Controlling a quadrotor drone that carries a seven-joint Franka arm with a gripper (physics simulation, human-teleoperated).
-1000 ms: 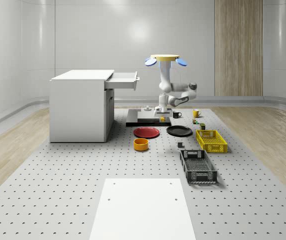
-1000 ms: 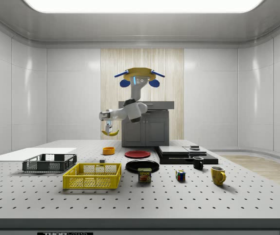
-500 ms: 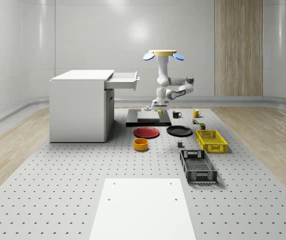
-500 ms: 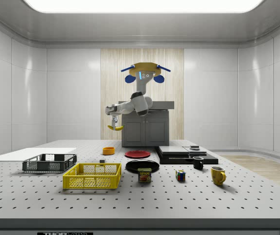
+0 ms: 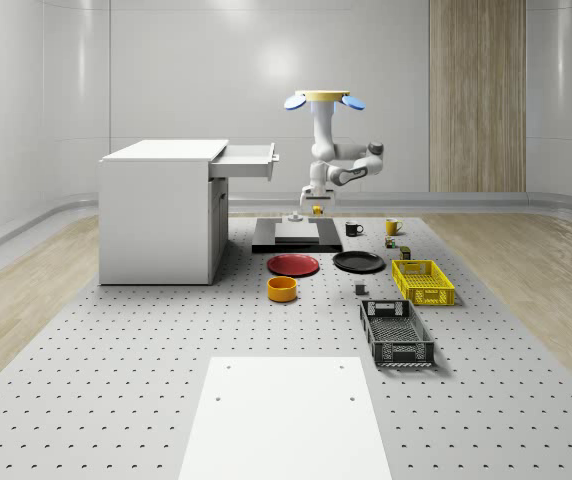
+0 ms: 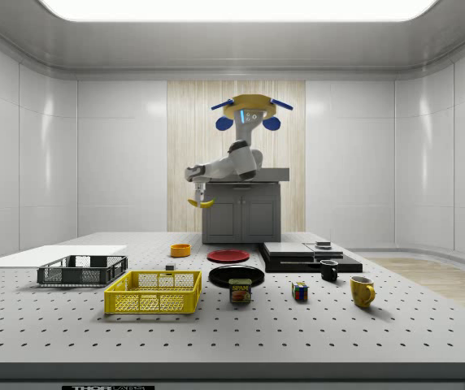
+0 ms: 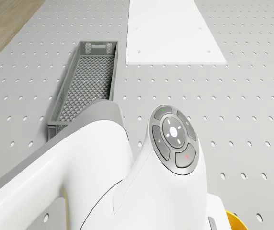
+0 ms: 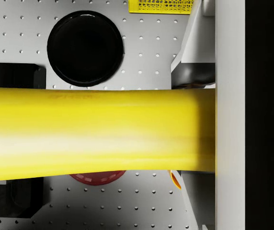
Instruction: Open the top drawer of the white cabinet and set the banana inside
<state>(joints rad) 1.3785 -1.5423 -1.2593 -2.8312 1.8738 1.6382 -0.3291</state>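
Observation:
The white cabinet stands at the whole-scene view's left, its top drawer pulled out toward the right. The drone hovers to the right of that drawer, above the black slab. Its arm bends downward, and the gripper is shut on the yellow banana, held in the air a little below drawer height. From the side, the drone hangs in front of the cabinet, with the gripper holding the banana. In the wrist view the banana lies crosswise against one finger.
On the table lie a red plate, a black plate, an orange bowl, a yellow crate, a grey basket, mugs and a white panel. Ahead of the drone are the basket and the panel.
The drone has risen and drifted slightly toward the cabinet. The arm has lifted the banana even higher in the air, still gripped.

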